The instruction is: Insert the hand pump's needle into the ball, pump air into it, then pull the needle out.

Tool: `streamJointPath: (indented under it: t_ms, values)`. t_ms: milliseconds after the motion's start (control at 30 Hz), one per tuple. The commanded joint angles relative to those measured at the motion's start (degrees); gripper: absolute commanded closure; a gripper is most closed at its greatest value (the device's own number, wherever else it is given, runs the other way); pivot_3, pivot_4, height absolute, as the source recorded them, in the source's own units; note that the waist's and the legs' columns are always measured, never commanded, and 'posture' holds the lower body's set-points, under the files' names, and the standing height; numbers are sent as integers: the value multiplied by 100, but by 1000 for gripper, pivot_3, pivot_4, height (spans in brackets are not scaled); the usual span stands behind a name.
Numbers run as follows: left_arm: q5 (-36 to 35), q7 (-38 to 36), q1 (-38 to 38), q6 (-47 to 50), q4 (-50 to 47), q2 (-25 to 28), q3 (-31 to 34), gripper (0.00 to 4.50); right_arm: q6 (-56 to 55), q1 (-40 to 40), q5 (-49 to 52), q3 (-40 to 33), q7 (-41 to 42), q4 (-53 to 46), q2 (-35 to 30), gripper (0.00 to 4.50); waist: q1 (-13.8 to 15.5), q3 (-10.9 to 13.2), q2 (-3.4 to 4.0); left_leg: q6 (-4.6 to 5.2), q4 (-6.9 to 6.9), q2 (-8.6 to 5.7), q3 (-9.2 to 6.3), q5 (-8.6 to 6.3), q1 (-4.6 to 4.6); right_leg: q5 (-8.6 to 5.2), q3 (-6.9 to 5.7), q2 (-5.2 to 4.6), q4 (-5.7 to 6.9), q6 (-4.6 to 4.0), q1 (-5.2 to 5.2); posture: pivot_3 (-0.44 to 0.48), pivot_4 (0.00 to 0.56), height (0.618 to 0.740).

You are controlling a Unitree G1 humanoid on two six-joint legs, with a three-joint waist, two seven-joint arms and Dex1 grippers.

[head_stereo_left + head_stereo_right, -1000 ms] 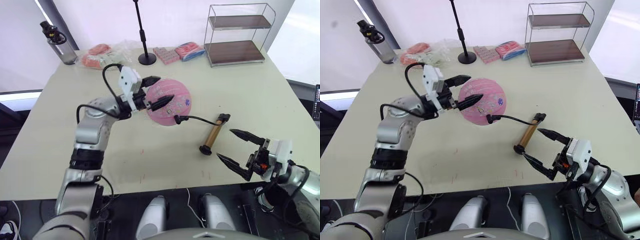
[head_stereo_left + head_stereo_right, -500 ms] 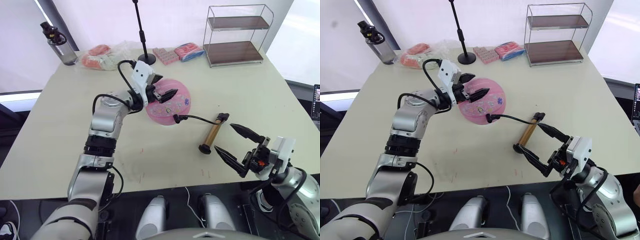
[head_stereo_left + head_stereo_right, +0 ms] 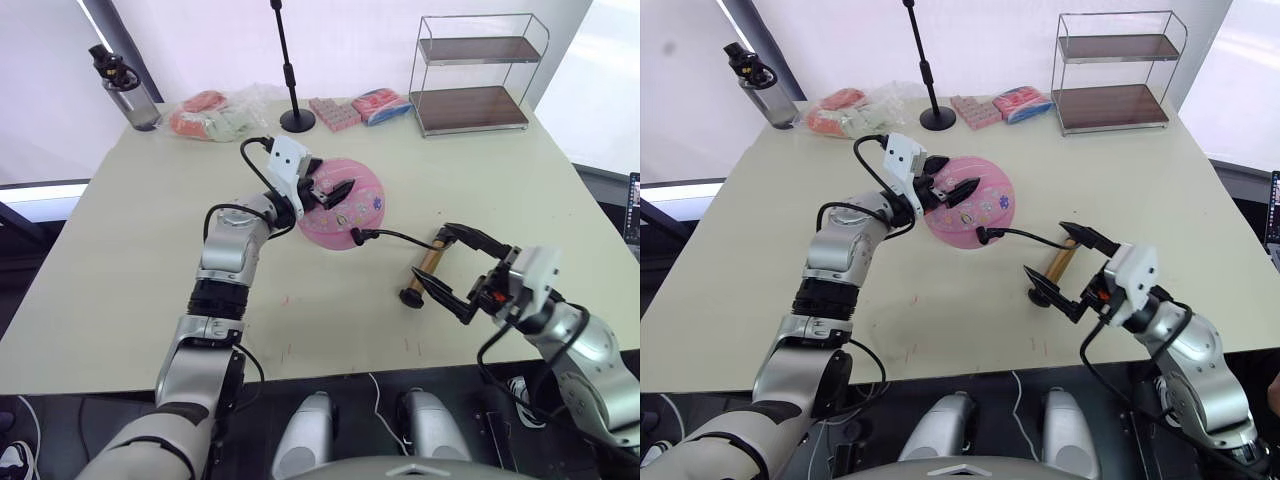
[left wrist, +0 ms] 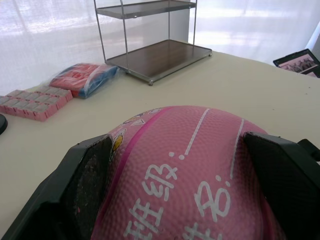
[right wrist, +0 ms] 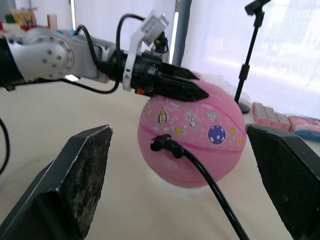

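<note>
Take the ball (image 3: 341, 206) as your landmark. It sits on the table (image 3: 150, 230), in front of the black stand pole's base (image 3: 297, 121). The needle's black fitting (image 5: 161, 142) is already seated against the ball's near face, so the step in hand is, by my reading, getting a hold on that fitting with your right gripper.

Your left gripper (image 3: 328, 192) is at the ball's upper left side, its black fingers (image 4: 85, 187) spread wide on either flank of the pink rubber. I cannot tell whether the pads are pressing or only framing it. Close until the ball stops rolling but does not dent much, since a squeeze could shift the valve and lever the needle.

Your right gripper (image 3: 447, 270) is to the ball's right and nearer you, fingers spread wide and holding nothing, in the air well above the hand pump (image 3: 425, 270) and pointing towards the ball. The pump lies flat, a gold-bronze tube with black caps, its thin black hose (image 3: 400, 237) curving back to the ball. Bring the fingers to the needle's black fitting at the ball and close gently, keeping slack in the hose so nothing tugs the fitting out.

The ball is pink and pebbled, with white lettering on top and small coloured stickers on the side facing you. It looks fairly round but rests a little flattened where it meets the table, so expect it to give softly under your fingers.
</note>
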Motion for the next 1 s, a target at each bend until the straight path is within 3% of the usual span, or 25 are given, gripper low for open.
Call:
streamJointPath:
  t_ms: [33,133,300,533,1000]
  values:
    - [175,108,120,-24,580,-152,-99,0,370,-500,-879,480,-243,111,-62,29,4,0,0,0,0,0,1,0,19,0,1,0,-1,1,18,0,150,731]
    - [153,220,106,-62,707,-259,-35,0,494,-978,-1687,989,-362,424,-35,29,7,-2,-2,1,-4,0,1,-1,72,-14,1,0,-4,22,66,0,150,731]
    - [217,356,84,-113,803,-366,-30,0,500,-1575,-2857,1560,-651,1030,75,29,18,-10,-9,4,-2,-1,1,3,78,-11,2,-1,-3,25,72,0,150,731]
    - [309,546,139,-6,695,-453,-57,0,-323,-2409,-4501,2038,-1359,1996,120,29,22,-13,-9,2,-2,-4,-2,6,79,-8,2,-2,-3,26,71,0,150,731]
    - [331,901,161,203,538,-638,-55,0,-1264,-2905,-5338,2272,-1512,2929,475,29,15,-13,-10,2,-3,-4,-6,6,78,-7,1,-2,-4,26,72,0,150,731]
